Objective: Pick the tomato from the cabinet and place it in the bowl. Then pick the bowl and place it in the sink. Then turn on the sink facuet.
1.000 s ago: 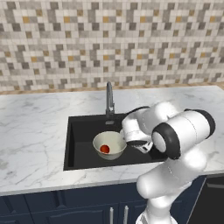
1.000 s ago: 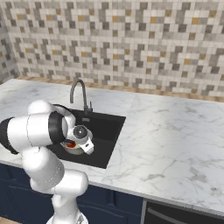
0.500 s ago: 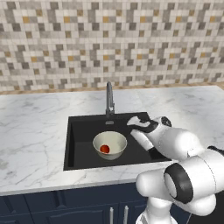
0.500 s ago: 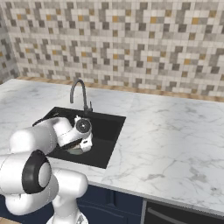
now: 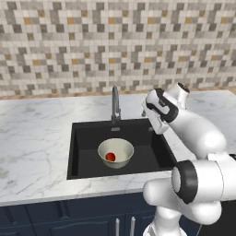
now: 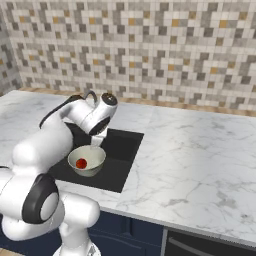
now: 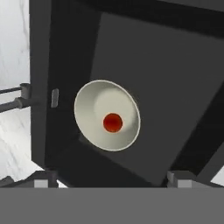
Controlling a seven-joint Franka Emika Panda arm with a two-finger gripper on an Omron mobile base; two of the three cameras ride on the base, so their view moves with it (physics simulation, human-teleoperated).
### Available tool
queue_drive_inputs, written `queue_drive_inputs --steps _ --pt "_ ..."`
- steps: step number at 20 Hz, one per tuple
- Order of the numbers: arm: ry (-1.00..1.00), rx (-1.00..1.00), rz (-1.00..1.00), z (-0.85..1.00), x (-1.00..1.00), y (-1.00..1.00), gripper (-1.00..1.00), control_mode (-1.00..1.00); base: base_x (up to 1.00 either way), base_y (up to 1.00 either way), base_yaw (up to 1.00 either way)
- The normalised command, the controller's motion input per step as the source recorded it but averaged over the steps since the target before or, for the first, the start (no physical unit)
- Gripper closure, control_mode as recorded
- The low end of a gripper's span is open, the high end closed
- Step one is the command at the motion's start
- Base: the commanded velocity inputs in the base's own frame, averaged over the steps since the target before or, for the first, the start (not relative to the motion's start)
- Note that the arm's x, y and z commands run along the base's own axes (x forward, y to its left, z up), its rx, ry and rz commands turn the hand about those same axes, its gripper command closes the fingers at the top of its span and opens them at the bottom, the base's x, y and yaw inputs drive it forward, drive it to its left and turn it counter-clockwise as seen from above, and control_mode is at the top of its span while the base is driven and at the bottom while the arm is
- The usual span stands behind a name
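The pale bowl (image 5: 115, 152) stands upright on the floor of the black sink (image 5: 87, 147), with the red tomato (image 5: 110, 156) lying inside it. My gripper (image 5: 152, 127) hangs open and empty above the basin's right side, apart from the bowl and to the right of the grey sink faucet (image 5: 115, 106). From the hand view, the bowl (image 7: 107, 114) and tomato (image 7: 112, 123) lie well below my gripper (image 7: 111, 180), and the faucet (image 7: 15, 99) is at the left edge. In the right base view my gripper (image 6: 96, 142) is just above the bowl (image 6: 87, 160). The cabinet is in view below the counter.
White veined marble counter (image 5: 37, 133) surrounds the sink and stretches wide to the right (image 6: 200, 160). A mosaic tile wall (image 5: 92, 46) rises behind the faucet. Navy doors with silver handles (image 5: 124, 226) sit under the counter.
My hand has risen out of the basin and away from the bowl's rim, moving up and toward the sink's right side. The bowl and tomato stay put in the sink.
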Motion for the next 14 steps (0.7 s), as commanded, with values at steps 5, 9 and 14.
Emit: queue_drive_inputs --steps 5,9,14 --pt "0.26 0.40 -0.03 0.59 0.03 -0.37 -1.00 -1.00 0.00 0.00 0.00" --pt "0.15 0.47 -0.01 -0.17 0.05 -0.03 -1.00 -1.00 0.00 0.00 0.00" --pt "-0.02 0.40 -0.05 -0.81 0.08 0.53 -1.00 -1.00 0.00 0.00 0.00"
